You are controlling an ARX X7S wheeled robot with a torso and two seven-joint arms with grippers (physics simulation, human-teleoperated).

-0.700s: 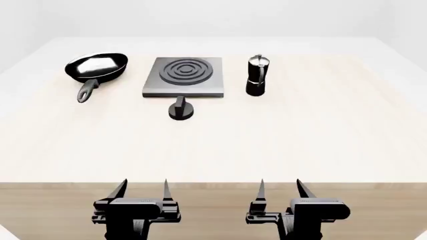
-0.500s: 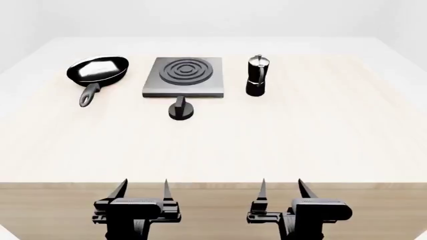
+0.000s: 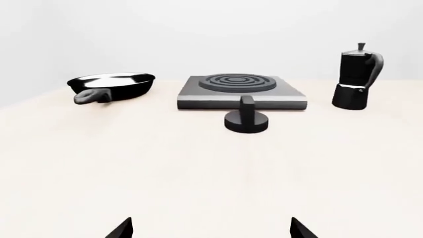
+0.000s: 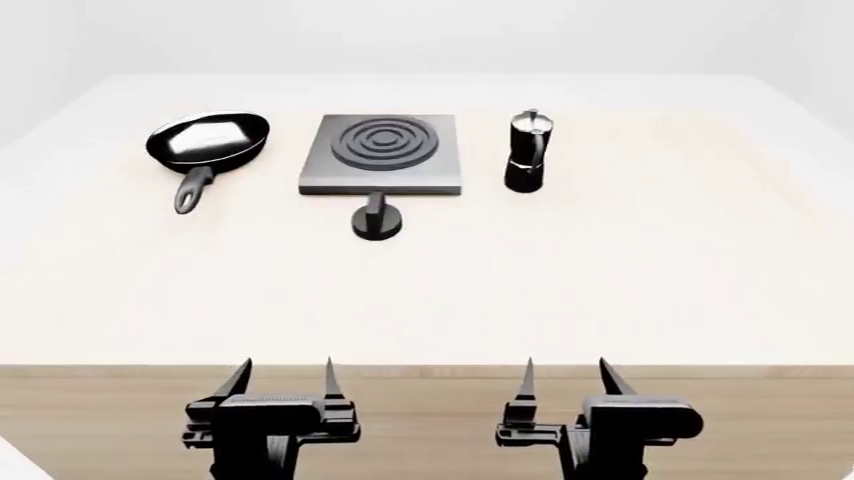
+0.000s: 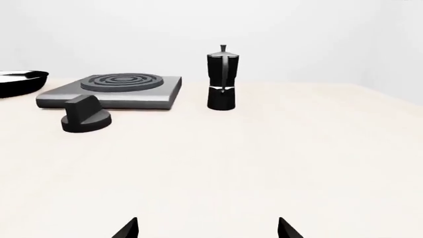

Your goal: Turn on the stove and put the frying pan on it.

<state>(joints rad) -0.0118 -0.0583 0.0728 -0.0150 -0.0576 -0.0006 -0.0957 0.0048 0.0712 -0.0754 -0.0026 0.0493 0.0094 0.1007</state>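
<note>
Head view: nothing begun; left gripper (image 4: pixel 280 372) and right gripper (image 4: pixel 563 370) at near tabletop (image 4: pixel 601 280) edge, fingers spread, empty. Next, likely: reach knob (image 4: pixel 376 218) by stove (image 4: pixel 383 153); frying pan (image 4: pixel 208 141) after.

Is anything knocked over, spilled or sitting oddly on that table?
Nothing stands out. The frying pan, stove, its separate knob and the moka pot all sit upright in a tidy row, apart from each other, with no spills.

stove (image 4: pixel 382 152) at table's (image 4: pixel 641 280) far middle | pan (image 4: pixel 207 140) to its left | knob (image 4: pixel 376 220) just before it | moka pot (image 4: pixel 527 152) to its right
</note>
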